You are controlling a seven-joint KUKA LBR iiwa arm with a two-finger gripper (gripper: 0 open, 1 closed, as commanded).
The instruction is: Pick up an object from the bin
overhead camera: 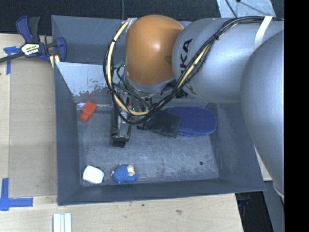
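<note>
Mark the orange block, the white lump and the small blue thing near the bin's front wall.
orange block (88, 111), camera view, middle of its top face.
white lump (93, 174), camera view, its centre.
small blue thing (124, 174), camera view, its blue middle.

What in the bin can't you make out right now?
Camera view:
- Blue oval thing: upper edge hidden under the arm.
- Black flat thing: upper end covered by the arm.
- Bin, right side: behind the arm.
- Small blue lump: kind too small to tell.
</note>
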